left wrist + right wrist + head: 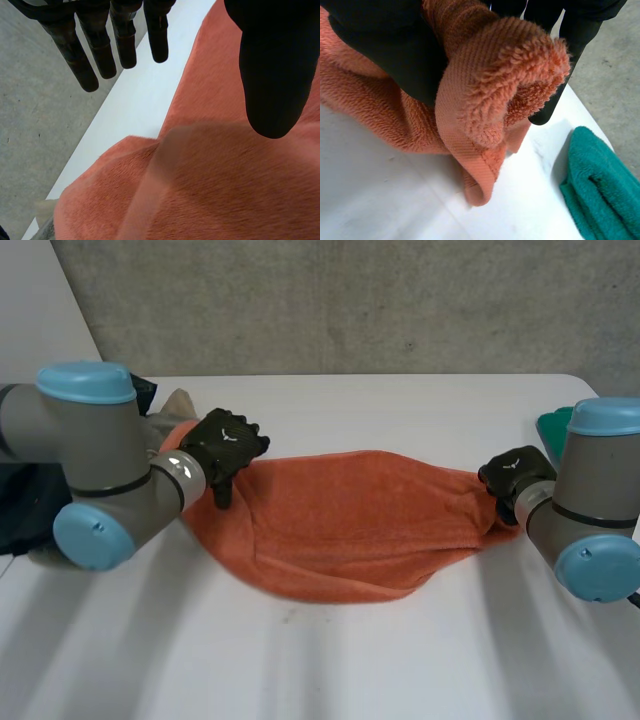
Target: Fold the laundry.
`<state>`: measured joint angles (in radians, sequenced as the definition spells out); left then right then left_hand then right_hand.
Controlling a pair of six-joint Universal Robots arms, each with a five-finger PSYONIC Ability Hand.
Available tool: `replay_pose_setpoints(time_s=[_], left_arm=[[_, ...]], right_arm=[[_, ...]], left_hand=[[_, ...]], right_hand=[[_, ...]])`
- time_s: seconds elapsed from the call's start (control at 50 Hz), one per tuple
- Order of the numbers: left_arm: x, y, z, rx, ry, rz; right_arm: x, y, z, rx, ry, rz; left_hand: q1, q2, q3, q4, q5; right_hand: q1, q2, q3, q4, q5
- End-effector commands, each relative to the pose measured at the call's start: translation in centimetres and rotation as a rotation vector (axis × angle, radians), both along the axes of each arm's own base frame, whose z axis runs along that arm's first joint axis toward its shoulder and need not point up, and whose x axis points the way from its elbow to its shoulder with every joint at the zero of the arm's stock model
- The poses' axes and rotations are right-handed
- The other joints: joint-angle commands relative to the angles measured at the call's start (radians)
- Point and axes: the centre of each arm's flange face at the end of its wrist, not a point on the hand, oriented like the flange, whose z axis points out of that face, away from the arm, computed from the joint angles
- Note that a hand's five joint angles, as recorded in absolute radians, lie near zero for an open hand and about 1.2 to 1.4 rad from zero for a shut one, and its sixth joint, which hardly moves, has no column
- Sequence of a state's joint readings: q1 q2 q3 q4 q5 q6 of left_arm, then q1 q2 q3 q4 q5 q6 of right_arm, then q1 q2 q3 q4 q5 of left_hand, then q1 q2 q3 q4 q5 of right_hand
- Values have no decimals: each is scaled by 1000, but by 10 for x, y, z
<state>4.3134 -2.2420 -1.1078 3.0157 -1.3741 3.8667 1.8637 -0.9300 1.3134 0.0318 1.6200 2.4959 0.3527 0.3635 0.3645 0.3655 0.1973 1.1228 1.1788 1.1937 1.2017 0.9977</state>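
Right hand [515,472]: fingers and thumb clamp the right end of the orange towel [350,520]. Left hand [226,443]: fingers straight, released, over the towel's left end. Towel lies on the white table [400,670]. Teal cloth [602,185] lies near the towel's right end.

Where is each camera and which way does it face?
Head view: behind and between the arms, looking down at the white table; both arms, left hand and right hand at the ends of the orange terry towel.
Left wrist view: on the left wrist, along the palm; straight fingers and thumb over towel and table edge.
Right wrist view: on the right wrist; own hand pinches the towel, teal terry cloth beside.
Shared: the towel, in all three.
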Motion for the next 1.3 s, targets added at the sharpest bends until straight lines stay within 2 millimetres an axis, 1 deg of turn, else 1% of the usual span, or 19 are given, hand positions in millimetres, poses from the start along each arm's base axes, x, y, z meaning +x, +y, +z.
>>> replay_pose_setpoints(time_s=[0.02,0.12,0.2,0.22,0.24,0.28,0.34,0.36,0.52,0.64,0.72,0.78,0.88,1.04,1.12,1.18,1.22,1.28,1.3], left_arm=[[1,-28,-23,15,-64,13],[4,-30,-41,72,-130,7],[7,-28,-45,70,-199,11],[8,-28,-45,61,-212,28],[7,-27,-44,59,-219,36],[6,-26,-41,42,-218,68],[7,-22,-22,5,-182,89],[8,-19,-4,-28,-134,103],[19,12,66,-150,103,150],[31,39,93,-180,144,159],[41,54,109,-202,170,168],[47,66,115,-188,203,178],[58,79,103,-105,223,205],[62,101,54,50,156,176],[58,98,31,89,145,167],[52,92,14,111,132,158],[47,89,8,111,131,150],[44,83,13,87,152,147],[43,82,15,82,155,146]], right_arm=[[0,5,-8,18,1,10],[0,7,-11,26,5,12],[0,6,-9,19,9,15],[0,5,-9,17,9,13],[0,5,-9,17,9,13],[0,3,-7,8,9,13],[0,3,-6,2,12,12],[0,2,-5,2,13,11],[-9,-5,12,-36,8,-17],[-29,-11,49,-109,34,-53],[-46,-18,62,-141,111,-75],[-52,-20,61,-131,189,-75],[-61,-5,51,-19,360,-81],[-65,4,49,52,395,-96],[-55,-14,54,-64,332,-91],[-39,-32,42,-140,286,-76],[-30,-40,37,-173,264,-69],[-22,-55,32,-230,223,-76],[-21,-58,31,-242,211,-79]], left_hand=[[84,73,72,71,65],[99,88,87,86,79],[470,459,458,457,451],[788,778,776,776,769],[957,946,945,944,938],[1044,1033,1032,1031,1024],[1044,1033,1032,1031,1024],[1044,1033,1032,1031,1024],[1044,1033,1032,1031,1024],[1044,1033,1032,1031,1024],[1044,1033,1032,1031,1024],[1044,1033,1032,1031,1024],[1044,1033,1032,1031,1024],[1044,1033,1032,1031,1024],[1044,1033,1032,1031,1024],[1044,1033,1032,1031,1024],[1044,1033,1032,1031,1024],[1044,1033,1032,1031,1024],[1044,1033,1032,1031,1024]], right_hand=[[273,217,203,195,224],[273,217,203,195,224],[273,217,203,195,224],[273,217,203,195,224],[273,217,203,195,224],[273,217,203,195,224],[273,217,203,195,224],[273,217,203,195,224],[273,217,203,195,224],[273,217,203,195,224],[273,217,203,195,224],[273,217,203,195,224],[273,217,203,195,224],[273,217,203,195,224],[273,217,203,195,224],[273,217,203,195,224],[273,217,203,195,224],[273,217,203,195,224],[173,117,102,94,123]])
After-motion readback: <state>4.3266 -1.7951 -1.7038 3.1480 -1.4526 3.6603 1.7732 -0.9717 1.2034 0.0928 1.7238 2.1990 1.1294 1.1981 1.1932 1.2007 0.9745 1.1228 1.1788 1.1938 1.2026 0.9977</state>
